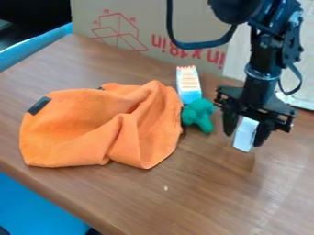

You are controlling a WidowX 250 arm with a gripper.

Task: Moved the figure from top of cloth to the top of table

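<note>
Orange cloth (76,131): soft matte fabric, rumpled.
Black two-finger gripper (246,132): jaws clamped on a pale, straight-edged block (246,134), probably the figure.
Block: over the brown wood-grain table (141,195), off the cloth; likely light, stiff, slightly slippery; best held across its flat sides.
Green knobbly toy (197,113): beside the cloth, near a blue-and-white carton (188,85).
</note>
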